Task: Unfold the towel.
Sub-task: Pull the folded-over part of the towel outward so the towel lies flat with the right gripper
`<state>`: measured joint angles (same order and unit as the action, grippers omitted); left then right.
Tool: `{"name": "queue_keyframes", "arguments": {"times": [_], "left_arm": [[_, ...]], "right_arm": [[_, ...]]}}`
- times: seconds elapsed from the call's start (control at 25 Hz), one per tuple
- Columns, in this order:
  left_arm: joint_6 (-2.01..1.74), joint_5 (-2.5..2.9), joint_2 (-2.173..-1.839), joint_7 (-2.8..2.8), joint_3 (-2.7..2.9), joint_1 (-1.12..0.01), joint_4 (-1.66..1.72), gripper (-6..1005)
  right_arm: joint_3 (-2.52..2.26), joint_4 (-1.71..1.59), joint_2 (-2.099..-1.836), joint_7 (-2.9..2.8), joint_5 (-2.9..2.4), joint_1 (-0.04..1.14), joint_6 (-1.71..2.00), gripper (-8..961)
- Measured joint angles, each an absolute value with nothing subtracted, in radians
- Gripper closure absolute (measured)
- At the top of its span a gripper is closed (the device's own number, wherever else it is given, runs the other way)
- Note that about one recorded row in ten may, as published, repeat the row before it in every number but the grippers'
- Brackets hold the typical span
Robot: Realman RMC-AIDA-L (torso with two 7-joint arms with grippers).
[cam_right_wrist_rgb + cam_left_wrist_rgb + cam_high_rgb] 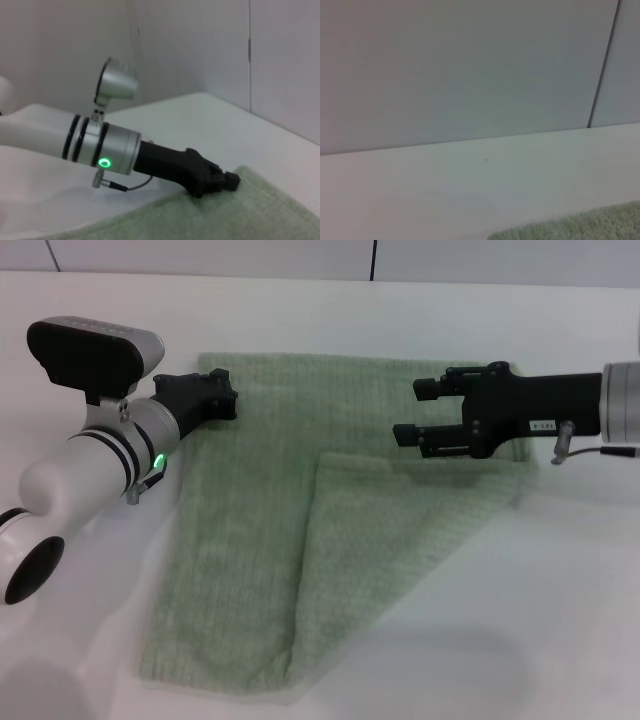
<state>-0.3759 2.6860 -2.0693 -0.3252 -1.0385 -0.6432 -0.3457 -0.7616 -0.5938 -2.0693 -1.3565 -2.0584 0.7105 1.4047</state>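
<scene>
- Nearest us lies the towel (250,570), spread on the white bench (560,640), with one flap still folded over its right half, the flap's edge running diagonally from the middle down to the near hem.
- Our left claw (222,395) sits at the towel's far left corner, low against the cloth; it is clenched.
- Our right claw (418,412) hovers over the far right part, its fingers parted and empty.
- To finish well, we judge the right claw should pinch only the top layer at the flap's free corner, lift slightly, and draw it outward to the right while the left claw pins its corner.
- We count one towel, two claws, one bench.
</scene>
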Motion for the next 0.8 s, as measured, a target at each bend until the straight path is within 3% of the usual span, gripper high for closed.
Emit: {"name": "queue_keyframes", "arguments": {"times": [0.24,0.8], "left_arm": [[-0.377,2.686,-2.068,-0.325,-1.04,-0.643,-0.346,1000],[-0.377,2.686,-2.068,-0.325,-1.04,-0.644,-0.348,1000]], "right_arm": [[-0.819,-0.651,-2.06,-1.606,-2.214,0.812,1.413,237],[-0.962,-0.755,-2.056,-1.88,-2.313,0.903,1.478,238]]}}
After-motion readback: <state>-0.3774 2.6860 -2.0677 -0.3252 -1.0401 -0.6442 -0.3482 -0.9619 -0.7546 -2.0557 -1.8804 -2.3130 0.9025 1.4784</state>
